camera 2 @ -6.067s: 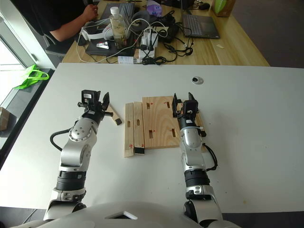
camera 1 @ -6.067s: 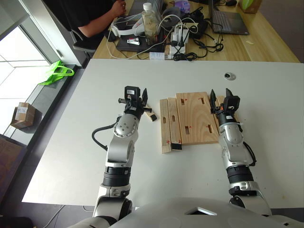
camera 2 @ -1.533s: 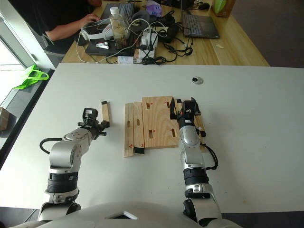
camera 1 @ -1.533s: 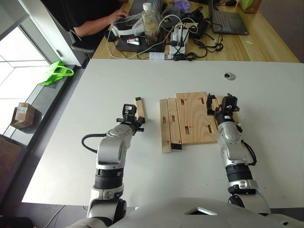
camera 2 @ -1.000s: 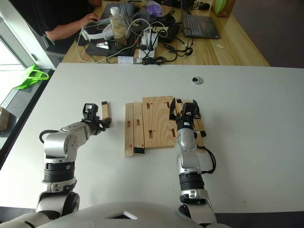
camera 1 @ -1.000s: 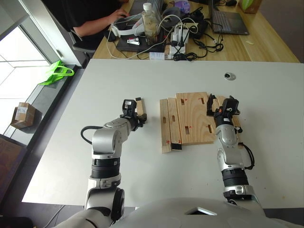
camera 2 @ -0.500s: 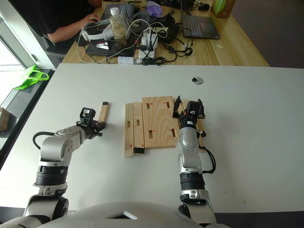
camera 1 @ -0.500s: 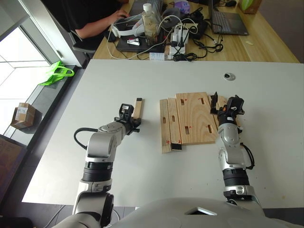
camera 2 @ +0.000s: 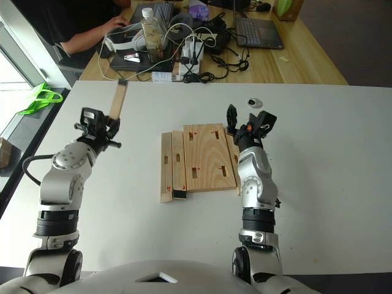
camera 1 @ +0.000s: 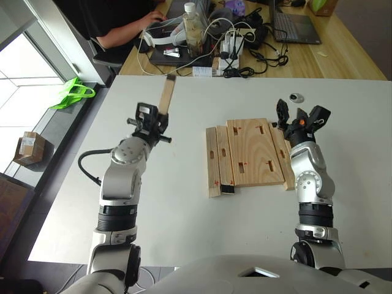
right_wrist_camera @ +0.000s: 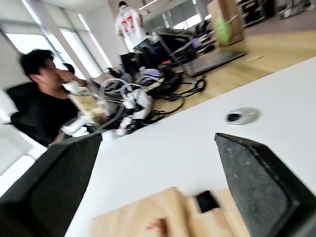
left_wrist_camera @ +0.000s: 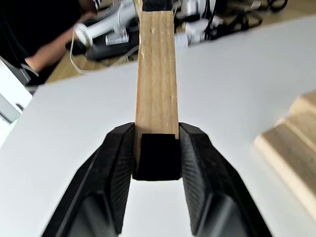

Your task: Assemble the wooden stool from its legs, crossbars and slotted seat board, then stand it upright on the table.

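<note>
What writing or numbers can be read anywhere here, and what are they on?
Red marks on the slotted seat board: too small to read.
Red marks on the slotted strips beside it: too small to read.
Label on the bottle: too small to read.

The white tabletop (camera 1: 184,233) carries a flat group of wooden parts. The slotted seat board (camera 1: 254,153) lies just on the robot's side of the right gripper (camera 1: 300,110), a little to its left. Two slotted strips (camera 1: 212,162) lie side by side against the board's left edge, between it and the left gripper (camera 1: 158,122). Another strip (camera 1: 283,162) lies against its right edge, near the right gripper. A round grommet (camera 1: 296,97) sits just beyond that gripper.
</note>
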